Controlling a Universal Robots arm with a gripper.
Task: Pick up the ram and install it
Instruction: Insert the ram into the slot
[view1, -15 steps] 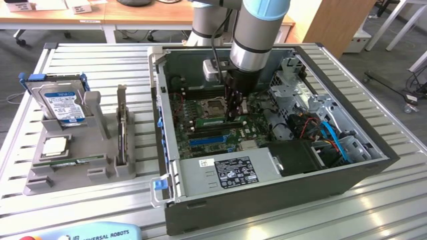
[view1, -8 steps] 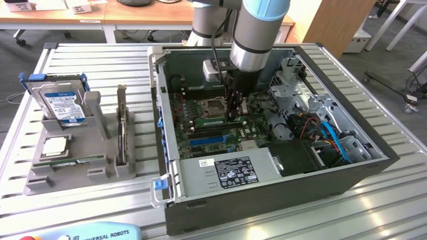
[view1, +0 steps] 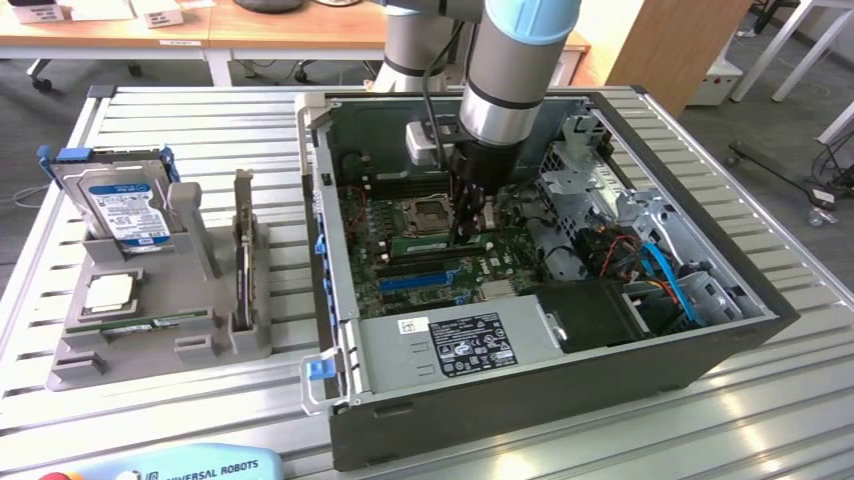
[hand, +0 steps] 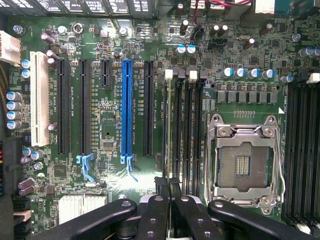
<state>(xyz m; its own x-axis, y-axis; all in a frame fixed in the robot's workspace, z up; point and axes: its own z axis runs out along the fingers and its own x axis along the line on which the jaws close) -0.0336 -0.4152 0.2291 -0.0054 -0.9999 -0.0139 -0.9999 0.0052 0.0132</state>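
- One arm (view1: 514, 70) reaches down into one open computer case (view1: 694, 350). Its one pincer (hand: 170, 202) has the fingers drawn narrow, almost together.
- One ram (view1: 416, 243), a green stick, stands on edge on the motherboard (hand: 110, 130) beside the socket, in the memory slot nearest the expansion slots. The pincer is at the end of it toward the exterior view's right. Whether the fingers pinch the stick or only rest on it cannot be told.
- On the board there is one empty processor socket (hand: 243, 162) in a metal frame, with four memory slots along one side of it. There is also one white expansion slot (hand: 40, 100), one blue slot (hand: 126, 107) and four black ones, one of them short.
- One grey holder (view1: 80, 365) sits at the exterior view's left, well apart from the pincer. It carries one hard drive (view1: 130, 205) upright, one silver chip (view1: 110, 290) lying flat, one dark card (view1: 243, 255) on edge, and a thin green strip (view1: 140, 322) along its near side.
- The counter (view1: 200, 130) is slatted aluminium. Beyond it are wooden desks (view1: 267, 30) and a grey floor.
- Inside the case, a power supply (view1: 454, 345) with a white label lies on the near side. Blue cables (view1: 663, 275) and a metal drive cage (view1: 587, 170) crowd the space on the exterior view's right of the arm.
- One pendant (view1: 187, 467) marked Universal Robots lies at the counter's near edge.
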